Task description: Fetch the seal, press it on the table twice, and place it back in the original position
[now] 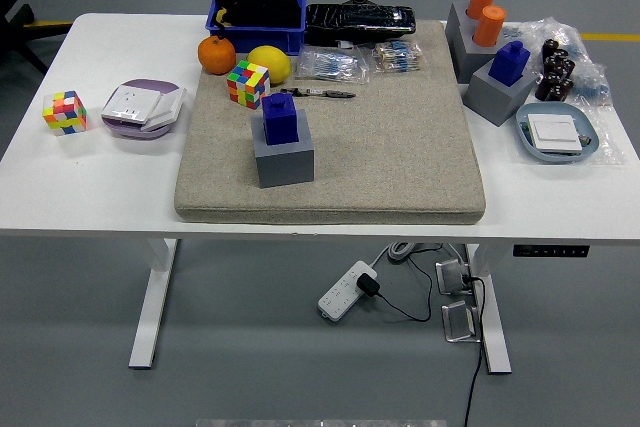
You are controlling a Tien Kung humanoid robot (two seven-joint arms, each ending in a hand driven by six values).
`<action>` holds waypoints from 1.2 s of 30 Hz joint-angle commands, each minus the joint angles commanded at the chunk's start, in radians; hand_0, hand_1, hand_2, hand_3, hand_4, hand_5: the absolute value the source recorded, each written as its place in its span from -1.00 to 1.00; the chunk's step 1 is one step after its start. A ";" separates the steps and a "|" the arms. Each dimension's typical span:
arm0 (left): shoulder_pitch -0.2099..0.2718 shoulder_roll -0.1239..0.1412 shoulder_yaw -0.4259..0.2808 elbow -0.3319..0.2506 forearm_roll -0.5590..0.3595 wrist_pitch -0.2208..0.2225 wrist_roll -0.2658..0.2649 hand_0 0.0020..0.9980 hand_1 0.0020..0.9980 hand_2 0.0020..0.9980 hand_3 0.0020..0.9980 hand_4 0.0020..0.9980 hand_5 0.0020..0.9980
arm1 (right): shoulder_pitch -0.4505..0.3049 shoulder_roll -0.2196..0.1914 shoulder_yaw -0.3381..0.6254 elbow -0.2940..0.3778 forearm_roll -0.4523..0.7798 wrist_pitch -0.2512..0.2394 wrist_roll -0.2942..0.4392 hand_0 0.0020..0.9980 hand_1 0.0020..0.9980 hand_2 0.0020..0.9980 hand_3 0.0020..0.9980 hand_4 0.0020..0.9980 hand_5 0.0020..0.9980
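A blue seal (279,118) stands upright in a grey block holder (284,155) on the left part of the beige mat (400,167). A second blue seal (510,61) sits in another grey holder (496,93) off the mat's right edge. Neither of my hands shows in the head view.
Behind the seal lie a Rubik's cube (247,83), an orange (216,54), a lemon (270,64) and a blue basket (256,21). Another cube (64,112) and a purple dish (140,109) sit left. Orange cylinders (487,12) and a blue tray (556,134) sit right.
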 joint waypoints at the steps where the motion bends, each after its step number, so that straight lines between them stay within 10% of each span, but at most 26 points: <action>1: 0.004 0.002 -0.005 -0.019 0.014 -0.001 -0.001 0.60 0.57 0.52 0.65 0.52 -0.79 | 0.000 0.000 0.000 0.000 -0.001 0.000 0.000 0.69 0.55 0.50 0.44 0.51 0.03; 21: 0.043 0.000 0.067 -0.380 0.145 -0.061 0.018 0.60 0.57 0.52 0.66 0.57 -0.89 | 0.002 0.003 -0.004 -0.001 0.002 0.001 0.000 0.68 0.55 0.50 0.44 0.51 0.03; 28: 0.043 -0.014 0.102 -0.464 0.179 -0.079 0.038 0.66 0.65 0.64 0.73 0.87 -0.90 | 0.006 0.003 -0.007 0.003 0.005 0.000 0.001 0.68 0.55 0.50 0.44 0.51 0.03; 36: 0.028 -0.097 0.131 -0.472 0.189 -0.084 0.060 0.66 0.66 0.64 0.74 0.89 -0.97 | 0.009 0.005 -0.009 0.000 0.005 0.001 0.000 0.68 0.55 0.50 0.44 0.51 0.03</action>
